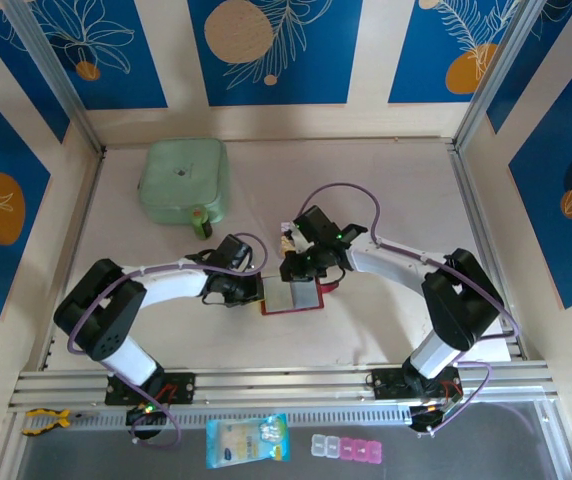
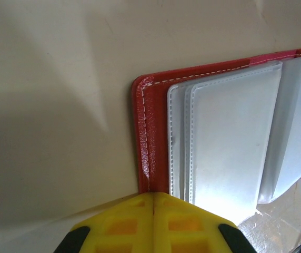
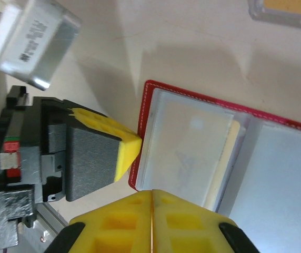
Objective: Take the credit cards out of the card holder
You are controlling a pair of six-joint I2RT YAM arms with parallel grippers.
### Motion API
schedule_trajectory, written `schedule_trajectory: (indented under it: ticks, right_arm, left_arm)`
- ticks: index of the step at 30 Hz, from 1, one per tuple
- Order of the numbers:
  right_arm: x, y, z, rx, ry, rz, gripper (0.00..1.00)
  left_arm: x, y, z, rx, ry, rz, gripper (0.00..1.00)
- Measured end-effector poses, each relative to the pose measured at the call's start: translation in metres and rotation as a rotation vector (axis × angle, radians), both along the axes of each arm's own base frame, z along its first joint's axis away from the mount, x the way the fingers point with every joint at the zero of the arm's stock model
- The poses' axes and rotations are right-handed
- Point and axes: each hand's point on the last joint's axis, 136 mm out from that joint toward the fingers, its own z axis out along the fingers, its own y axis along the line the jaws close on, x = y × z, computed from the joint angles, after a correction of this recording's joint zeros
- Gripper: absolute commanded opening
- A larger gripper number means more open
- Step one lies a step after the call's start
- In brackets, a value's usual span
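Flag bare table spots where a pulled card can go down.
Free: far right table, between the pouch and right rail; near strip between wallet and front rail. Crowded: centre, where left fingers and right fingers meet at the wallet, a small white item just behind.

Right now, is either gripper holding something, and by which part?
Cannot tell: both shut, left gripper at the card holder's red edge, right gripper at its pocket.

Pale green pouch (image 1: 183, 182), pink-and-clear boxes (image 1: 346, 449)
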Motion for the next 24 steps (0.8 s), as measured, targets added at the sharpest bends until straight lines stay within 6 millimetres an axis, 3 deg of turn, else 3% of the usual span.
schedule_trajectory:
  ticks: [12,24]
  right_arm:
    - [-0.015,0.002,-0.02,0.014,0.14,-0.064,0.33]
    - [-0.016,0.01,-0.042,0.014,0.199,-0.067,0.25]
  left_arm:
    - [0.0,0.0,-0.001,-0.002,-0.002,0.0,0.01]
    - [0.0,0.0,-0.001,-0.001,-0.001,0.0,0.01]
